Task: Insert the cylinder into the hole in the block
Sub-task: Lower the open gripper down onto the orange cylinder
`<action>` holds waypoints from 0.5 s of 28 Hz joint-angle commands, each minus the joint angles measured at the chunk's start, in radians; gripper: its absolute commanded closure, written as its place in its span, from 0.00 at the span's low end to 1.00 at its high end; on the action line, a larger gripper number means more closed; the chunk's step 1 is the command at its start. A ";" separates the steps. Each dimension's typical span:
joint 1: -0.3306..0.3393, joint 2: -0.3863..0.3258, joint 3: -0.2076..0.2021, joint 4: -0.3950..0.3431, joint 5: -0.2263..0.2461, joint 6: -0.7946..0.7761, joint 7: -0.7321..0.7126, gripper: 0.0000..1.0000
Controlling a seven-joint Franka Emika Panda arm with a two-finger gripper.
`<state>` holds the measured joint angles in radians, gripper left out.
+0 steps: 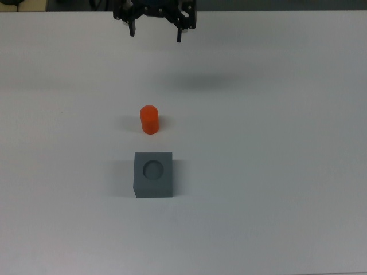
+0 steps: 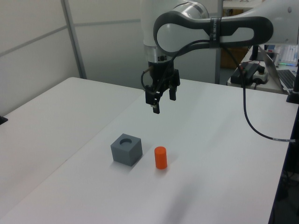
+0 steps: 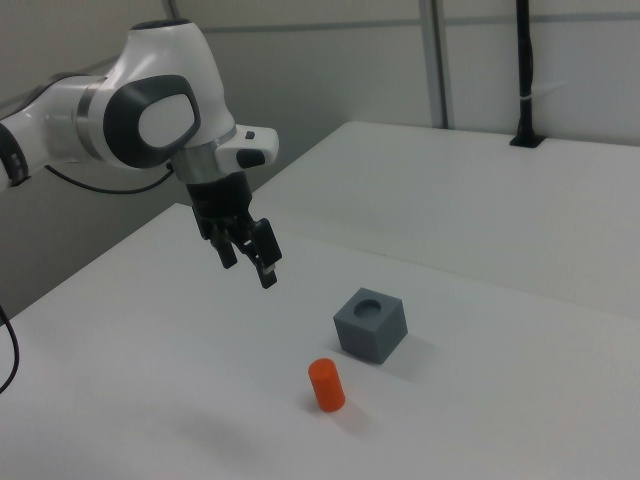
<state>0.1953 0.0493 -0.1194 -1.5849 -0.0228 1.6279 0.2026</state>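
You have the end effector (image 1: 155,34) hanging in the air above the white surface (image 1: 275,143), near the far edge in the top view, with its two fingers (image 2: 155,105) spread apart and nothing between them. In the left view it hangs off the white arm (image 2: 187,28), well above and apart from both objects.

The cylinder (image 1: 149,119) stands upright on the surface, orange-red with a rounded top, roughly in the middle of the surface and well clear of every edge. In the top view it sits between the end effector and the block (image 1: 153,173), near the block but not touching it.

The block is dark grey and rests flat, with its round hole (image 1: 153,169) facing up and holding nothing. In the left view the cylinder (image 2: 160,157) is just beside the block (image 2: 126,149), on the left view's right. In the right view the cylinder (image 3: 326,384) stands nearer the camera than the block (image 3: 371,324).
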 commanded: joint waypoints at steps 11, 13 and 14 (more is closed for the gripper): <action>-0.034 0.032 0.017 -0.157 0.027 0.208 -0.081 0.00; -0.034 0.035 0.017 -0.194 0.021 0.248 -0.081 0.00; -0.034 0.035 0.017 -0.211 0.020 0.269 -0.081 0.00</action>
<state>0.1796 0.0873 -0.1191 -1.6914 -0.0097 1.7894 0.1452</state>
